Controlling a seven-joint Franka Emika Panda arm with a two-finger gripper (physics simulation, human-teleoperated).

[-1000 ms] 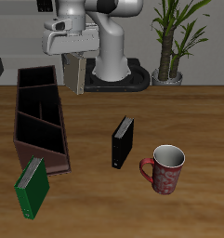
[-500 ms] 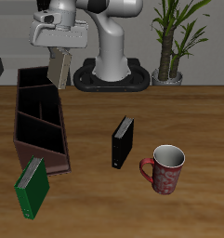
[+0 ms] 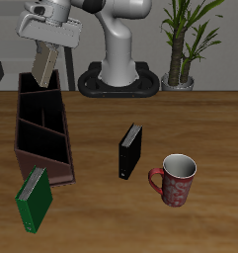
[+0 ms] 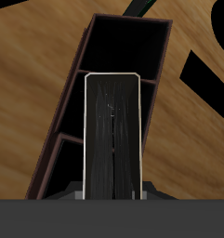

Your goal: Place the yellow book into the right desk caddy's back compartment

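Note:
My gripper [image 3: 47,47] is shut on the yellow book [image 3: 44,65] and holds it tilted in the air. It hangs just over the far end of the desk caddy [image 3: 65,138], a long dark reddish-brown box with slanted dividers. The back compartment [image 3: 38,85] is the squarish end section nearest the robot's base, directly below the book. In the wrist view the book [image 4: 112,135] looks dark with a pale outline. It points at the open end section [image 4: 127,46] of the caddy [image 4: 50,163].
A black book [image 3: 130,150] stands mid-table. A green book [image 3: 34,198] leans at the caddy's near end by the table's front edge. A red mug [image 3: 176,180] stands beside the black book. A potted plant [image 3: 180,44] and the robot base [image 3: 120,74] are at the back.
My gripper has carried the yellow book sideways and slightly up, from beside the robot base to above the caddy's far end. The book is now more tilted.

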